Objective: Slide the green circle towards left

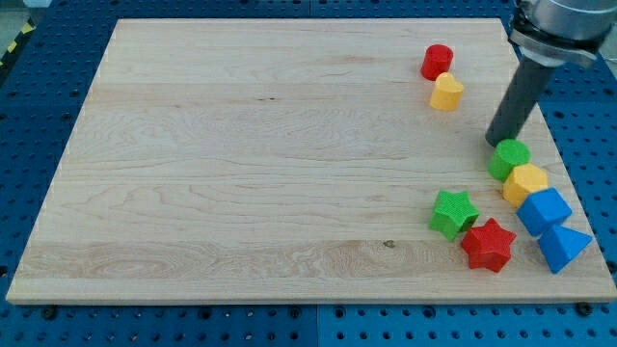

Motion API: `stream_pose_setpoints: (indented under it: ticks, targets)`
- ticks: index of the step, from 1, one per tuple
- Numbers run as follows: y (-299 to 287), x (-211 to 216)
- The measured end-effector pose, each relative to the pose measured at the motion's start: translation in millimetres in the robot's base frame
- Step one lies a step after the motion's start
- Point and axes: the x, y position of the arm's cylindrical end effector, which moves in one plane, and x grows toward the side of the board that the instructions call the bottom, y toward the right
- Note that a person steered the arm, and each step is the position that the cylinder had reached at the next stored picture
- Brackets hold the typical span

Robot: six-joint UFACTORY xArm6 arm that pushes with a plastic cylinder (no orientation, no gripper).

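And there's the arm's end at the one o'clock corner: a broad grey metal collar (562, 27) with a paler, shiny band along its lower rim (cut off by the frame's edge, so its upper build can't be made out). Below it, a plain, straight, dark charcoal rod (519, 94), smooth and unmarked, running to my tip (493, 144).

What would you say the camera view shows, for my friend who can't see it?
My tip touches the green circle block near the wooden board's right edge. Yellow, blue, red and green blocks cluster nearby.
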Motion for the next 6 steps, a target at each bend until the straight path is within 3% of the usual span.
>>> stream_pose_setpoints:
  ticks: [1, 3, 4, 6]
  targets:
    - [5, 16]
    - [19, 5]
    - [72, 5]
    - [63, 60]
